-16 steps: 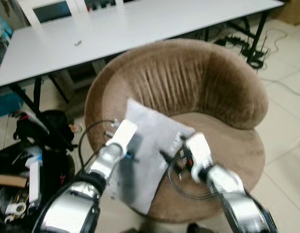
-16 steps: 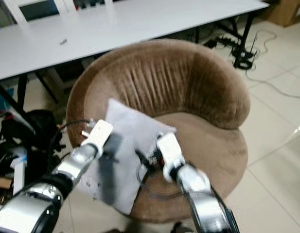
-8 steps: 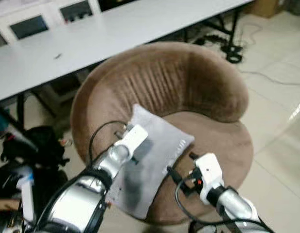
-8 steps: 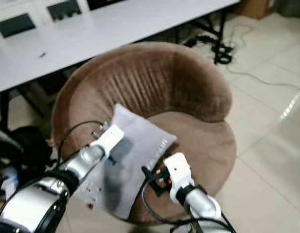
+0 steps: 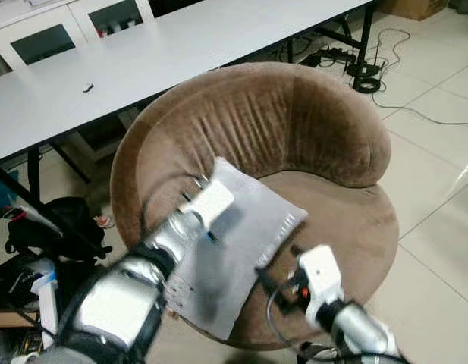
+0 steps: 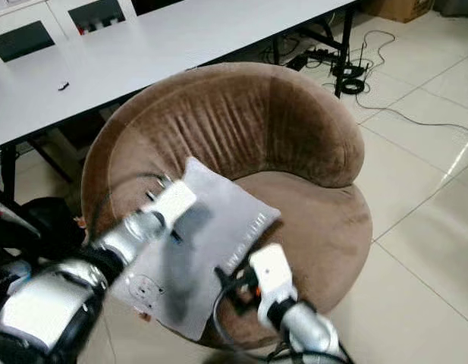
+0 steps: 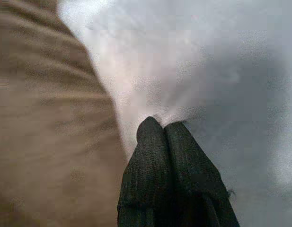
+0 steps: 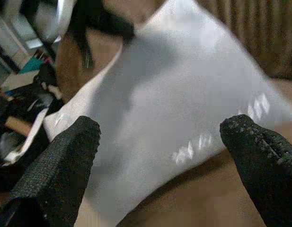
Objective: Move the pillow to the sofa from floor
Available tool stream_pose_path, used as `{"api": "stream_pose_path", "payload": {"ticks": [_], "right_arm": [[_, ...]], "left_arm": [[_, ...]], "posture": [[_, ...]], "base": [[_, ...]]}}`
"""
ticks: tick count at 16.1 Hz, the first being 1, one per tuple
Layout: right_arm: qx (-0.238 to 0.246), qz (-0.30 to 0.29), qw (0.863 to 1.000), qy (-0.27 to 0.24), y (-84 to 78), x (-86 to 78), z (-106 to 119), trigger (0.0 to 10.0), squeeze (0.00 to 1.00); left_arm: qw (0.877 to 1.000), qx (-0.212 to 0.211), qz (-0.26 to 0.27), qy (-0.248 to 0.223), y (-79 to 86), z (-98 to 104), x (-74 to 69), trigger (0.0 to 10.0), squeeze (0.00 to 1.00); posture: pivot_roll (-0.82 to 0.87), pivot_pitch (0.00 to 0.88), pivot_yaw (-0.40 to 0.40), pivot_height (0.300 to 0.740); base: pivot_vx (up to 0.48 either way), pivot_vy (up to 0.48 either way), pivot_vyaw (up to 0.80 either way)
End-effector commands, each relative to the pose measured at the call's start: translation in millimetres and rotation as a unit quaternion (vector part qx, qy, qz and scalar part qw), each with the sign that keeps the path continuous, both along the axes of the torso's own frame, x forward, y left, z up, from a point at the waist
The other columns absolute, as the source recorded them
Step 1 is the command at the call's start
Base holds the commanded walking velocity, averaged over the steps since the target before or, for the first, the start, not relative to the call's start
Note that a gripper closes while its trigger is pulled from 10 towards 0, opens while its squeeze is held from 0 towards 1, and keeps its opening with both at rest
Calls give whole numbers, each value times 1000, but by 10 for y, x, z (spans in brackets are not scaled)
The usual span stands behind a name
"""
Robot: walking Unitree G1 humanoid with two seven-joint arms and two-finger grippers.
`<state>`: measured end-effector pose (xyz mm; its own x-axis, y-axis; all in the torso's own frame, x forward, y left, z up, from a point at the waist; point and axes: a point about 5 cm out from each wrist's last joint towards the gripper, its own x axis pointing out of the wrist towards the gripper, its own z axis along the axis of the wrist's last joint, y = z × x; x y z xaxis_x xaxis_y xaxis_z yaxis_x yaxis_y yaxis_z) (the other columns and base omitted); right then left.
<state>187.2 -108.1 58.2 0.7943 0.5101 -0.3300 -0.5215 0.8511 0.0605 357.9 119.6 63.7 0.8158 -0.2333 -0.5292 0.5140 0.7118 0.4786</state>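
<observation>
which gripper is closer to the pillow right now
Left. The left gripper has its fingers shut on the pillow near its edge by the sofa wall. The right gripper is open and just off the pillow's front edge, not touching.

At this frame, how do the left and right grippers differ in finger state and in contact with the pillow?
The left gripper has its fingers pressed together, pinching the fabric of the grey pillow by the armchair's left wall; the right gripper is spread wide. The left holds the pillow, while the right's fingertips stand clear of it, off its near edge. Both point toward the pillow, which lies on the seat with one corner overhanging the front.
</observation>
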Motion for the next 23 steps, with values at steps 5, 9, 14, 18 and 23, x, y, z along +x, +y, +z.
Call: {"api": "stream_pose_path", "payload": {"ticks": [5, 9, 14, 18, 23], "right_arm": [[2, -3, 1000, 5, 64, -111, 38, 10000, 0], [0, -14, 1000, 22, 36, -298, 40, 10000, 0], [4, -30, 998, 56, 59, -596, 46, 10000, 0], [5, -32, 997, 71, 84, -706, 25, 10000, 0], [3, -36, 995, 88, 78, -785, -64, 10000, 0]], "left_arm": [[996, 60, 14, -69, 168, 507, 304, 10000, 0], [993, 84, 7, -82, 169, 603, 350, 10000, 0], [978, 165, -50, -115, 44, 671, 377, 10000, 1000], [979, 172, -73, -87, -28, 538, 313, 10000, 1000], [986, 145, -55, -64, -32, 475, 284, 10000, 1000]], "posture": [[-364, 139, 240, 740], [-382, 180, 250, 740], [-404, 258, 260, 740], [-398, 280, 261, 740], [-393, 299, 262, 740]], "base": [[0, 0, 0], [0, 0, 0], [0, 0, 0], [0, 0, 0], [0, 0, 0]]}}
